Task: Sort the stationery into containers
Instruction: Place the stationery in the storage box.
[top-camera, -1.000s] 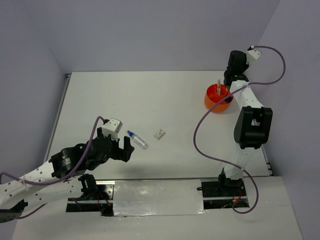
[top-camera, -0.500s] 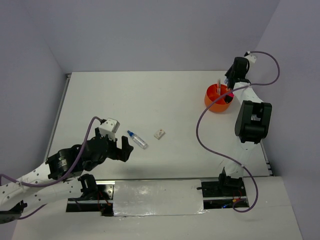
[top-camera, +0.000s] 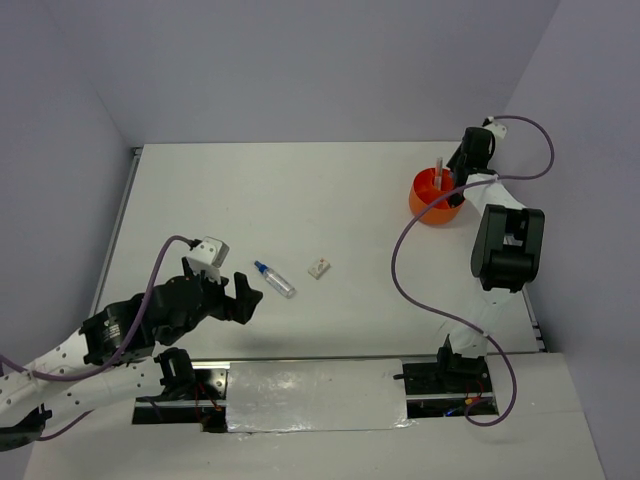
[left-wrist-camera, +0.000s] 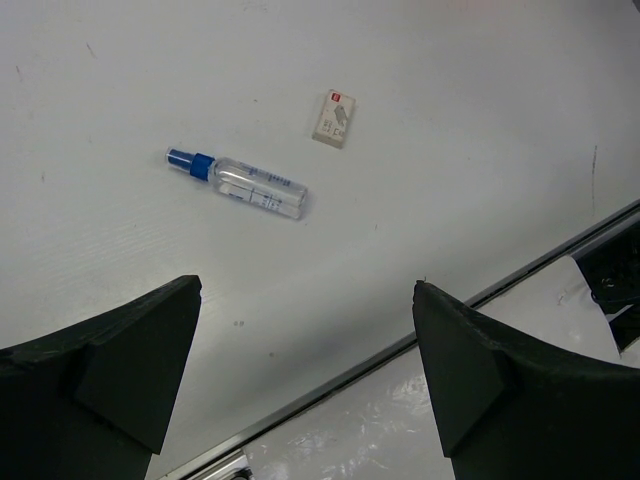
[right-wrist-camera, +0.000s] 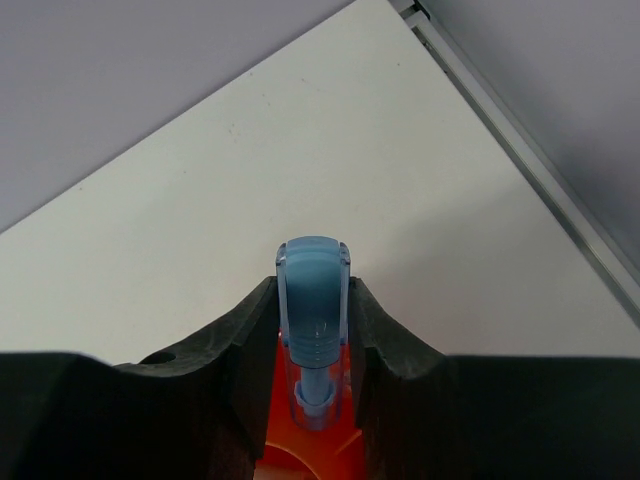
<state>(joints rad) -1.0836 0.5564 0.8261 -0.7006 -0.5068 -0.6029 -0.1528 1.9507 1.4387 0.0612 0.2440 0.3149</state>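
The round orange tub (top-camera: 424, 211) stands at the table's far right, and a pale thin stick (top-camera: 438, 170) stands upright in it. My right gripper (top-camera: 456, 183) hangs over the tub's right side. In the right wrist view this gripper (right-wrist-camera: 313, 287) is shut on a clear-and-blue plastic tube, with the orange tub (right-wrist-camera: 300, 445) right below it. A blue-capped clear tube (top-camera: 274, 279) (left-wrist-camera: 240, 185) and a small whitish block (top-camera: 319, 268) (left-wrist-camera: 335, 118) lie on the table's near middle. My left gripper (top-camera: 247, 291) (left-wrist-camera: 306, 284) stands open just left of the tube, holding nothing.
A dark metal rail (left-wrist-camera: 400, 345) runs along the table's near edge under the left gripper. The table's right edge rail (right-wrist-camera: 520, 150) and the wall lie close behind the tub. The right arm's purple cable (top-camera: 400, 250) loops over the table beside the tub.
The left arm has drawn back a little toward the near left, still open. The right wrist has tipped down and closer to the tub, keeping the clear-and-blue tube.
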